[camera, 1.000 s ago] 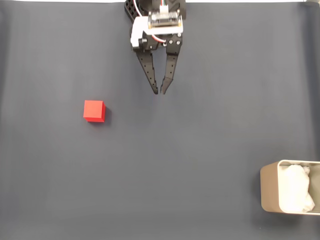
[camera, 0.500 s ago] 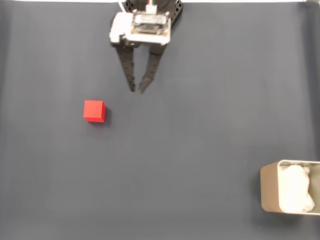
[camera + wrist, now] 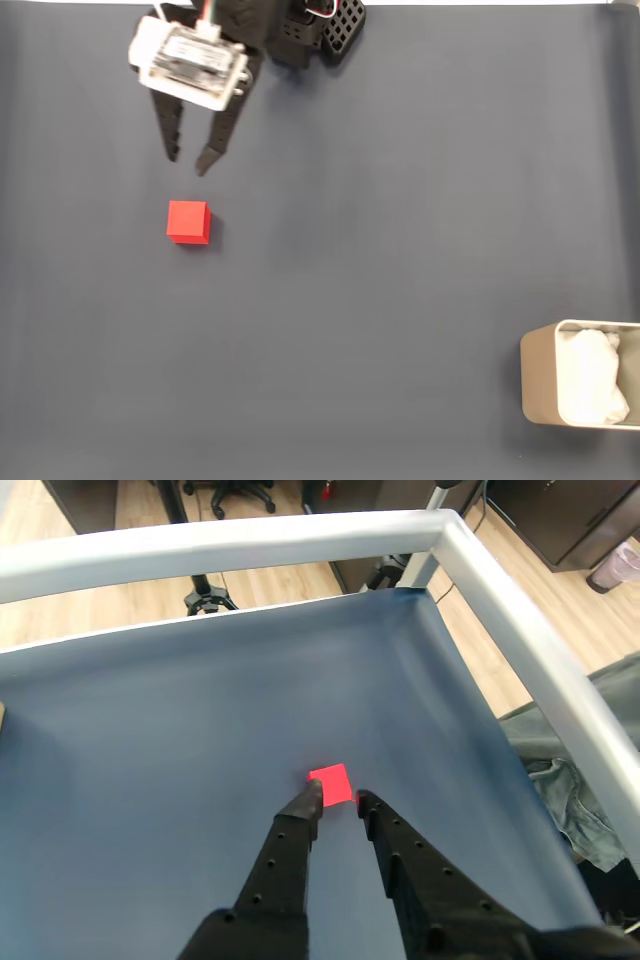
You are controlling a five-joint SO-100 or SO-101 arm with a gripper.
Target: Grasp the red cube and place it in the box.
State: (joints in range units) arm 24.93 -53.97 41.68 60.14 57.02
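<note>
Gripper (image 3: pixel 187 160), jaws parted and empty, hovers at twelve o'clock of the red cube (image 3: pixel 188 221): approach step; next, descend and straddle it.

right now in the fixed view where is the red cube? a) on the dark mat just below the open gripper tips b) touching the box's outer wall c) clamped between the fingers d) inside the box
a: the red cube sits free on the dark mat, just below the open gripper, far from the box at the lower right.
</note>
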